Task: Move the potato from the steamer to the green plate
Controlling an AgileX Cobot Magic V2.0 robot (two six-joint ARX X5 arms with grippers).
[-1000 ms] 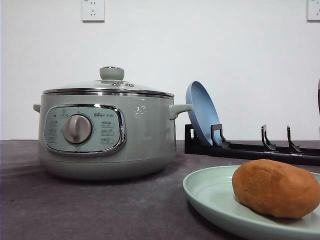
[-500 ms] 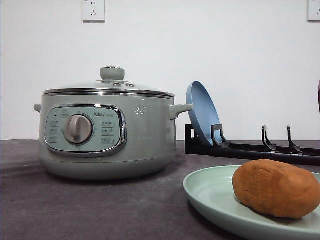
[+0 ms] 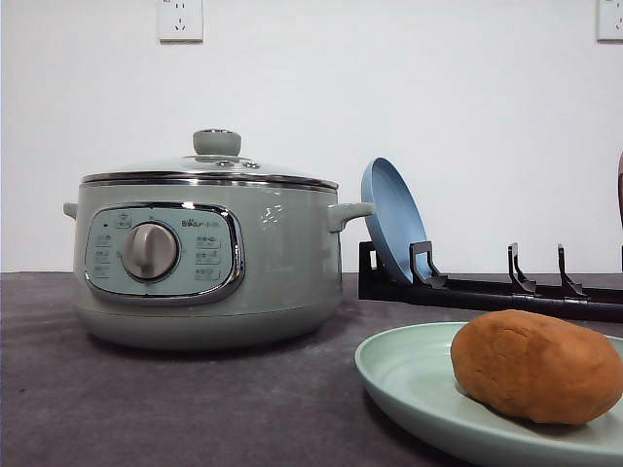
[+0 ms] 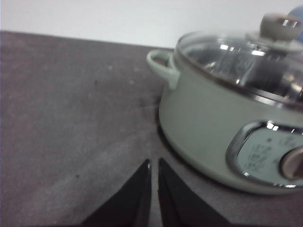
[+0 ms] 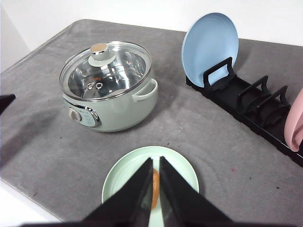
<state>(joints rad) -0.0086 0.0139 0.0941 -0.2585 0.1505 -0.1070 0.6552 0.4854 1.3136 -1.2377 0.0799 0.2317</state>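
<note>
the grey surface point(image 3: 146, 409) carries everything. the steamer point(image 3: 204, 258) stands on it with its glass lid point(image 5: 105, 70) on and its green knob point(image 3: 216, 142) upright, the silver dial point(image 3: 150, 251) facing the front camera; in the front view it sits at about 9 o'clock from the frame's middle. at about 3 o'clock from the steamer, well apart from it, a black dish rack point(image 3: 487, 290) holds a blue plate point(image 3: 392, 220) standing on edge in its nearest slot, and a pink dish point(image 5: 294, 124) shows at the rack's far end in the right wrist view. the green plate point(image 3: 409, 375) lies flat at about 5 o'clock from the steamer, near the front edge of the surface. the potato point(image 3: 537, 366) rests on the green plate, touching it and apart from the steamer. the right end effector point(image 5: 156, 163) hangs above the plate and potato, its jaws nearly together with a thin gap and nothing between them. the left end effector point(image 4: 154, 165) hangs over bare surface beside the steamer, its jaws likewise narrow and empty.
</note>
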